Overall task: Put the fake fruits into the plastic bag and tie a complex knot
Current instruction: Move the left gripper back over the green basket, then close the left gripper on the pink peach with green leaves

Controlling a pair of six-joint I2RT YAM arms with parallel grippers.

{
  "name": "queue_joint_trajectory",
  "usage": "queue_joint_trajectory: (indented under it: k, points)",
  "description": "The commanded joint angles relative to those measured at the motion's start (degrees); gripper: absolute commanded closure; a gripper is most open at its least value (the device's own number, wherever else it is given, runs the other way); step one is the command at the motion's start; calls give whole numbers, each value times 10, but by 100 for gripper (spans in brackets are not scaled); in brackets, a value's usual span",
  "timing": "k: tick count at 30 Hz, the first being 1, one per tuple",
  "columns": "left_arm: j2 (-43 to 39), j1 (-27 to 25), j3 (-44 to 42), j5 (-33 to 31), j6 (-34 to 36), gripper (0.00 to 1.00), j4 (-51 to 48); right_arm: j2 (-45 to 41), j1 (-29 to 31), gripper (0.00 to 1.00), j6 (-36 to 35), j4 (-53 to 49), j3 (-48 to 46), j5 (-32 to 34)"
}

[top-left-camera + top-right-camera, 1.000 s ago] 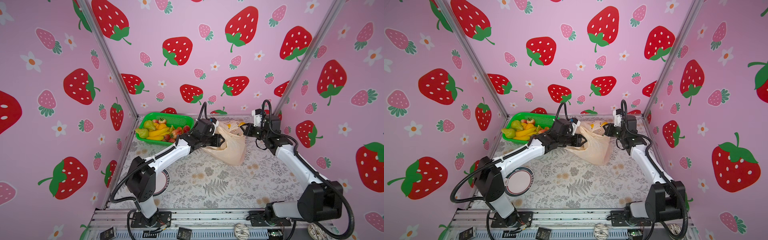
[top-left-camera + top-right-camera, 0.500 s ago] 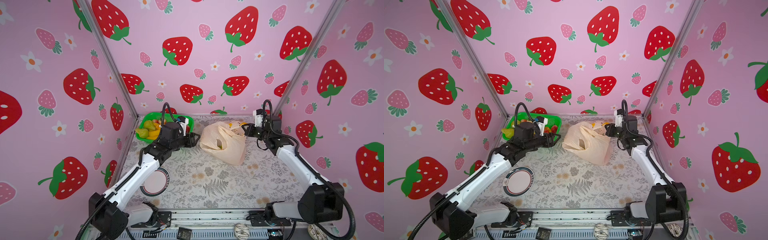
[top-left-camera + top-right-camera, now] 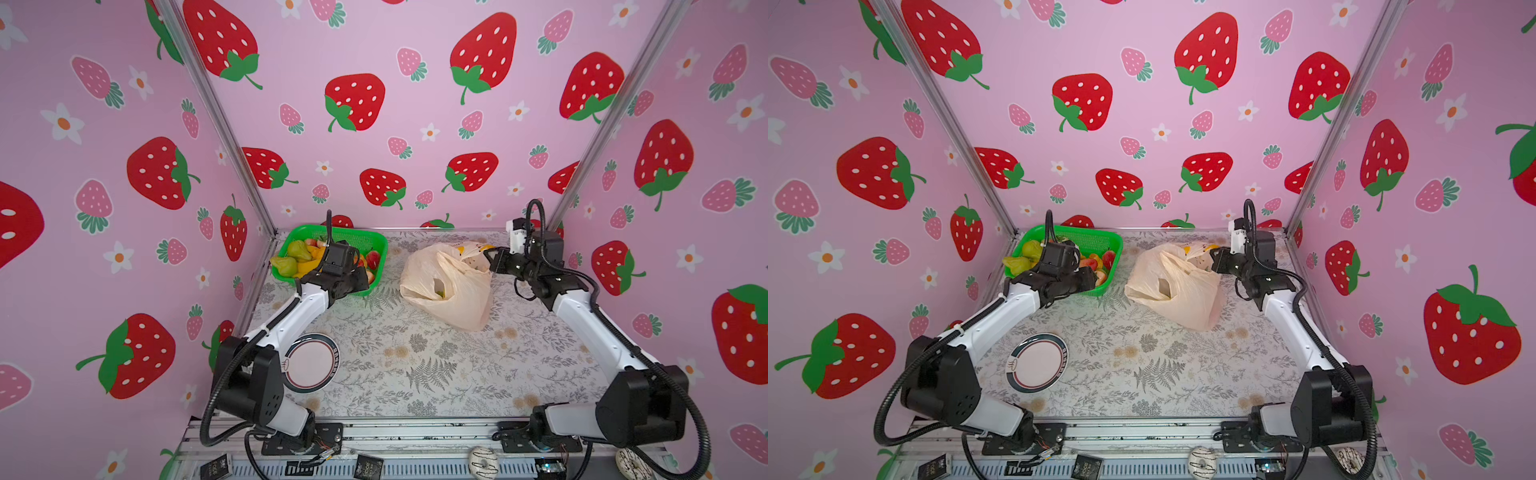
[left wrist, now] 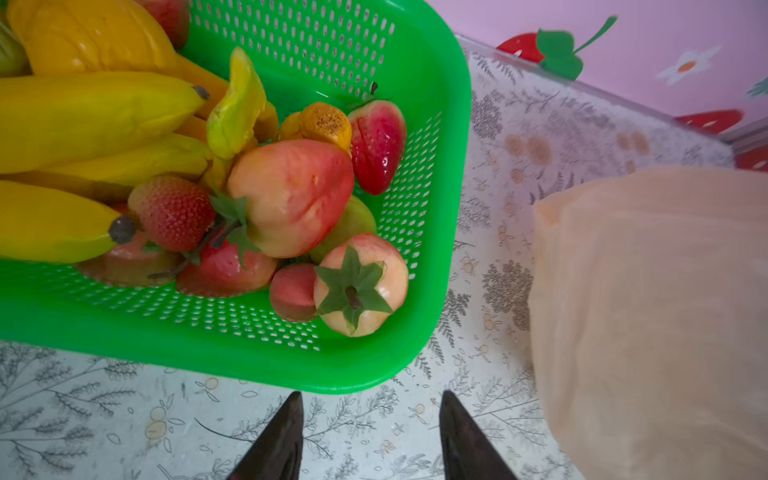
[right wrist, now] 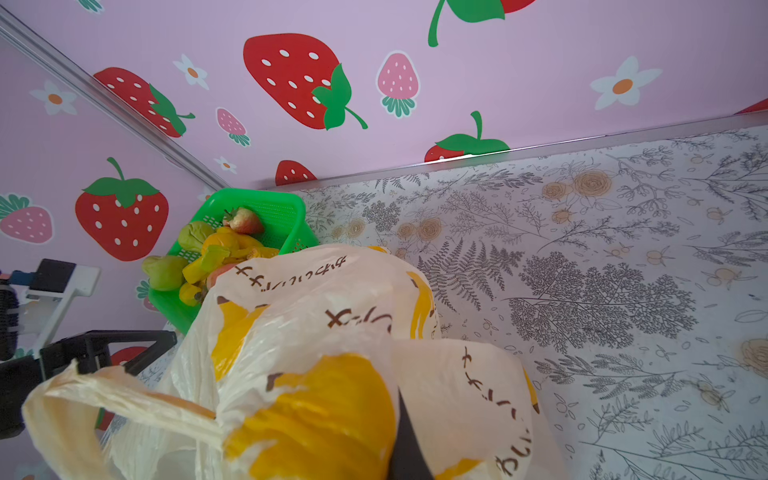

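Note:
The fake fruits (image 4: pixel 291 199) (bananas, strawberries, red-pink apples, green pears) lie heaped in a green mesh basket (image 3: pixel 365 239) at the back left. My left gripper (image 4: pixel 370 419) is open and empty. It hovers over the table just short of the basket's near corner, also seen in a top view (image 3: pixel 359 277). The plastic bag (image 3: pixel 453 291), peach with printed bananas, slumps at the back middle. Something green-yellow (image 3: pixel 440 293) shows through its mouth. My right gripper (image 3: pixel 490 262) is shut on the bag's right rim; one finger (image 5: pixel 405 440) presses the film. No knot is in view; a handle loop (image 5: pixel 124 399) hangs loose.
A round plate (image 3: pixel 311 361) lies on the floral mat beside the left arm. Two toy doughnuts (image 3: pixel 480 461) sit on the front rail. Pink strawberry walls close in the left, back and right sides.
My left gripper drew back from the bag's mouth and swung left to the basket's near corner. The bag's left side has sagged. The right gripper keeps its hold.

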Motion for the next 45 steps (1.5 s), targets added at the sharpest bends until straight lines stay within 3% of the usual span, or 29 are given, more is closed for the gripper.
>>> queue_joint_trajectory:
  k: [1, 13, 28, 30, 35, 45]
  points:
    - [22, 1, 45, -28, 14, 54, -12, 6, -4, 93, -12, 3, 1, -9]
    - [105, 7, 81, -18, 18, 81, 23, 9, -7, 93, -10, 9, -5, -16]
    - [120, 14, 93, -7, 18, 93, 26, 10, -7, 93, -9, 8, -5, -19]
    - [108, 14, 92, -4, 18, 100, 26, 10, -7, 93, -8, 8, -5, -20]
    - [56, 10, 71, 7, 4, 100, 30, 8, -7, 93, -8, 6, -5, -20]
    - [-170, -58, -8, 36, -1, 100, 46, 2, -7, 93, -7, 7, -4, -20]
